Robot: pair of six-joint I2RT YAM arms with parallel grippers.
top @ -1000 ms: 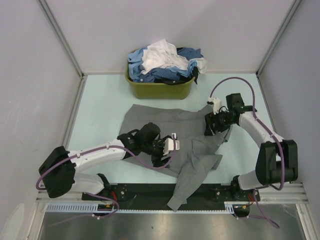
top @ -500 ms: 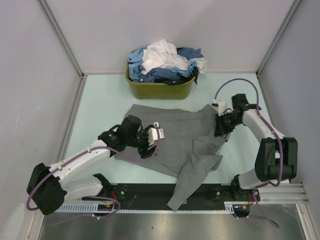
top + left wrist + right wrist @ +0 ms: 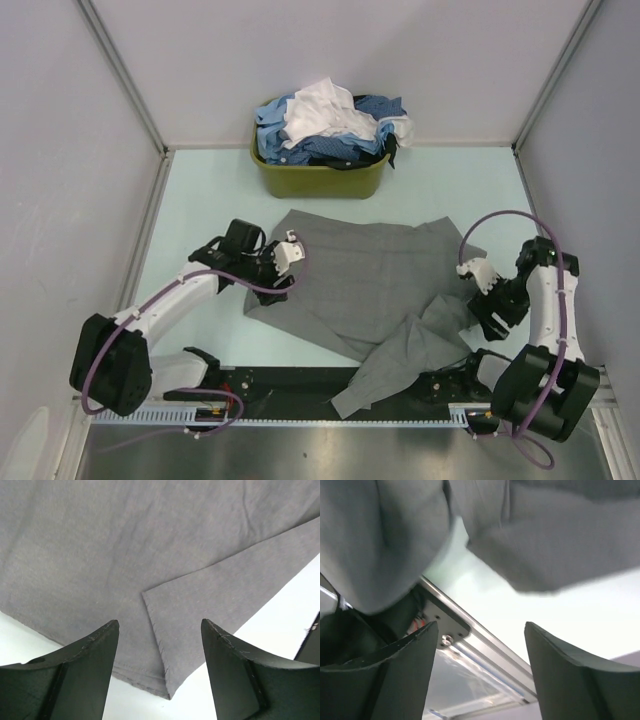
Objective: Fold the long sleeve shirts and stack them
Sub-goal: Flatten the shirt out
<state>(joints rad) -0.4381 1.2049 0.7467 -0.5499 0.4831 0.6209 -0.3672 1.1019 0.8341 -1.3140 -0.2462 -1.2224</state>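
Overhead, the grey shirt (image 3: 370,280) lies on the bench (image 3: 200,200) between both arms; only the wrist view shows its overlapped hem beneath the spread, empty left end effector (image 3: 159,625). The right end effector (image 3: 481,625), likewise spread, has pulled back nearward.

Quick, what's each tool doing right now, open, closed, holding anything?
Left tool: open, holding nothing, at the grey shirt edge.
Right tool: open, holding nothing, beside that shirt.

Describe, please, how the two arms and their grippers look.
The left arm and right arm have white links, bulky black joints and a looping purple cable each. The left gripper and right gripper carry black, wedge-shaped fingers.
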